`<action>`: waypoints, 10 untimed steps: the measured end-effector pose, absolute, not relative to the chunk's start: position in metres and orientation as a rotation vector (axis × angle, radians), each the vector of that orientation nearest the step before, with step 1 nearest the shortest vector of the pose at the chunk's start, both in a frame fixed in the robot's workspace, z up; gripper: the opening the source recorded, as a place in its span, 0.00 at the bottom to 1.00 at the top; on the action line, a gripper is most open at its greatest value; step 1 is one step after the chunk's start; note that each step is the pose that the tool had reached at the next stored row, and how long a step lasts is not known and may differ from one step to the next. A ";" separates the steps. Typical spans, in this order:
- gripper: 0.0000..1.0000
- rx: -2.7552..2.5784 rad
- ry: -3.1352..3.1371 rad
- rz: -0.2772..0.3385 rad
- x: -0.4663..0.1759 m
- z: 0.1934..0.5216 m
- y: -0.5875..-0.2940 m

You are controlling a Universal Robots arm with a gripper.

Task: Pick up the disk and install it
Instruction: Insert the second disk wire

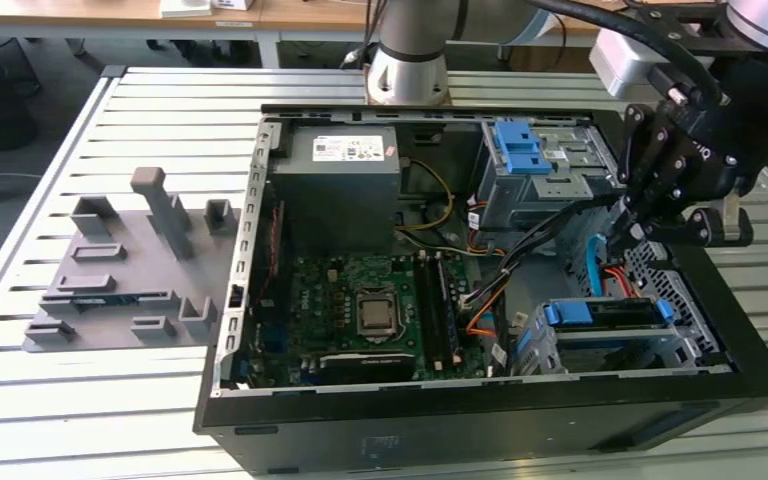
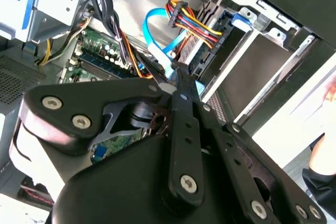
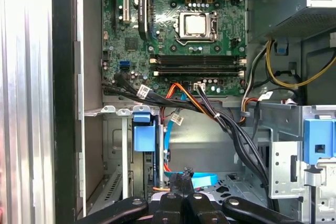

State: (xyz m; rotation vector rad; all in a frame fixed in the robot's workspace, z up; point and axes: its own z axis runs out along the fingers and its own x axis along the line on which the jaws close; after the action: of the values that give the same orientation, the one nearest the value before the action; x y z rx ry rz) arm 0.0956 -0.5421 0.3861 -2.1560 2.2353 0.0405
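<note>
The gripper (image 1: 671,225) is hanging over the open computer case (image 1: 357,425), at the exterior view's right, just above the drive bay (image 1: 651,345). Its jaws are closed together, holding nothing. The disk (image 1: 611,312), with its blue bracket, is sitting inside that bay, below the gripper.

A slatted metal table (image 1: 117,400) is carrying everything in the exterior view. An open black computer case (image 1: 464,430) is lying on it toward that view's right. A grey plastic fixture (image 1: 124,275) with upright pegs is sitting just beside the case.
</note>
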 end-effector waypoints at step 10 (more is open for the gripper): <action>0.11 -2.156 2.235 0.040 0.096 0.387 -0.542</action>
State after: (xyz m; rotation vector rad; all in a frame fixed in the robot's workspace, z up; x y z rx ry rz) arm 0.0956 -0.5416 0.3865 -2.1562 2.2355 0.0401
